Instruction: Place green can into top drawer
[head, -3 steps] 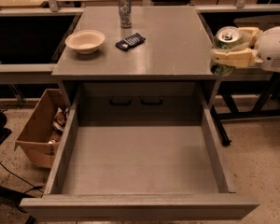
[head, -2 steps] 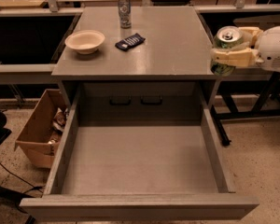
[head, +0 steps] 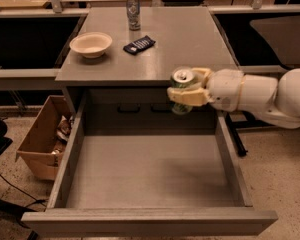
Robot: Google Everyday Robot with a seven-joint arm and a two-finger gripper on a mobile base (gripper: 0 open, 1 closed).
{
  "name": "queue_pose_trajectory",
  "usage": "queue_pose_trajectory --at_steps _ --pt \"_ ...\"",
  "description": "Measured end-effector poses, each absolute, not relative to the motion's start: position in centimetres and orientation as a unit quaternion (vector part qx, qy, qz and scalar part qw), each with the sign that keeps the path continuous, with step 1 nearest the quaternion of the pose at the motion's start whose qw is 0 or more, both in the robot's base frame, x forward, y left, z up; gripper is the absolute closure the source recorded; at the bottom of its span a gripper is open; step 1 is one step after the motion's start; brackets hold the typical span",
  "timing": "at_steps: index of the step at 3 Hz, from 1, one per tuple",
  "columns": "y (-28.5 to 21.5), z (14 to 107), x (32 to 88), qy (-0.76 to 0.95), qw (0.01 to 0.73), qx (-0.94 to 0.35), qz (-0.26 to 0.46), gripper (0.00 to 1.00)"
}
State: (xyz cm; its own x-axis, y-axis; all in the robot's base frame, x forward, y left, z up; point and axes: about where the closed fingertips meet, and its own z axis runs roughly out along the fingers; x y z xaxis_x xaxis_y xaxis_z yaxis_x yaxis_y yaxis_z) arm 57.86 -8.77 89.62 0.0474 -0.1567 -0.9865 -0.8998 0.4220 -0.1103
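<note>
Green can (head: 182, 82) upright between gripper (head: 184, 88) fingers (head: 189, 98) above top drawer (head: 150, 220)

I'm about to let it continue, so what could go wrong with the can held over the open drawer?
The pincer holds the green can well above the floor of the top drawer; released there, it may tip and roll. Lowering, the arm could catch the drawer's right wall.

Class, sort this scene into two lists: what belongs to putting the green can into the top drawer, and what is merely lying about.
Belongs to the job:
green can, held over the drawer's rear; gripper, shut on it; top drawer, pulled open.

Lying about:
bowl, slim silver can and dark packet on the cabinet top; cardboard box left of the drawer.
</note>
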Motion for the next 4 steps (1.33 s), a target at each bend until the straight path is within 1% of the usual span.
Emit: queue_pose_trajectory --at_steps 1,2,3,4 --pt "-2.3 84.1 56.6 0.62 0.537 -0.433 0.372 1.0" --pt "2.0 79.5 54.6 0.626 0.504 -0.432 0.409 1.0" --pt "4.8 75.4 53.0 0.634 0.475 -0.44 0.424 1.0" --pt "7.0 72.4 52.8 0.638 0.463 -0.44 0.43 1.0"
